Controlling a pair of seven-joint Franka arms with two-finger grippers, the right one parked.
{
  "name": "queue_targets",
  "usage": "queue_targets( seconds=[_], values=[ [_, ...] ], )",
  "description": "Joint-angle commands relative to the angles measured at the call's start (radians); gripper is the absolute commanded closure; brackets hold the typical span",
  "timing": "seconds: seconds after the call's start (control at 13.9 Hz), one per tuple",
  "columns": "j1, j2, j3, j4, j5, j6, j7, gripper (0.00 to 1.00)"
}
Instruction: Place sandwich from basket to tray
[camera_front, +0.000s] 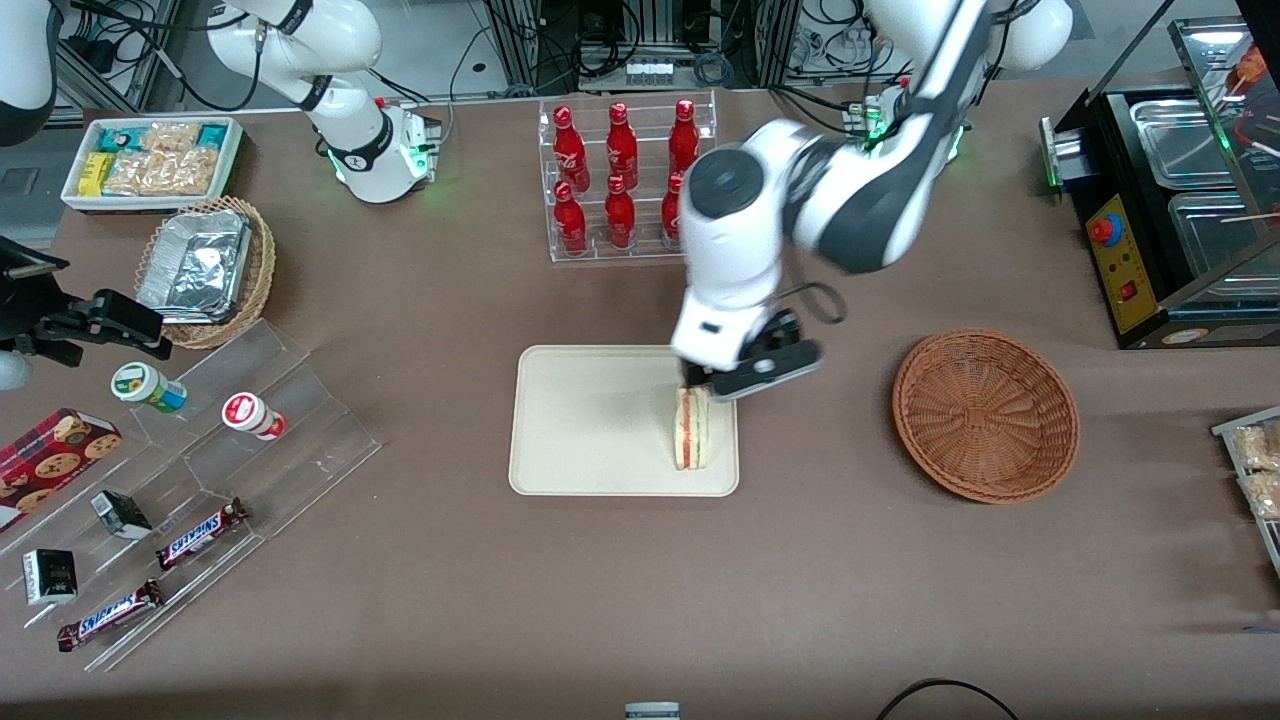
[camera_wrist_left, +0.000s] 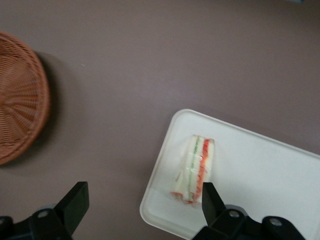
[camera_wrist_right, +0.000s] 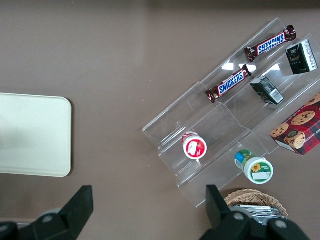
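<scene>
Gripper (camera_wrist_left: 142, 202) hangs spread wide, empty, over sandwich (camera_wrist_left: 196, 169) on tray (camera_wrist_left: 260, 170).

We read "SNICKERS" on two brown candy bars (camera_front: 201, 533) (camera_front: 110, 615) lying on the clear acrylic step shelf (camera_front: 250, 440) at about eight o'clock on the desk in the front view. The same blue lettering shows on both bars (camera_wrist_right: 228, 85) (camera_wrist_right: 270, 43) from the parked arm's wrist camera. The red bottles (camera_front: 620, 180) in the clear rack at twelve o'clock carry white script that we cannot make out. The cups, cookie box and dark packets bear print too small for us to read.
</scene>
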Motion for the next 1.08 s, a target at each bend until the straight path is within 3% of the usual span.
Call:
queue_targets(
  seconds=[0.0, 0.29, 0.58, 0.72, 1.01],
  values=[
    [0.0, -0.098, 0.044, -0.028, 0.015, -0.071, -0.007, 0.0],
    [0.002, -0.231, 0.147, -0.039, -0.002, -0.217, 0.189, 0.0],
    [0.016, -0.36, 0.231, -0.117, -0.015, -0.238, 0.36, 0.0],
    [0.114, -0.415, 0.22, -0.149, -0.073, -0.249, 0.502, 0.0],
    [0.262, -0.474, 0.207, -0.159, -0.103, -0.321, 0.725, 0.0]
  ],
)
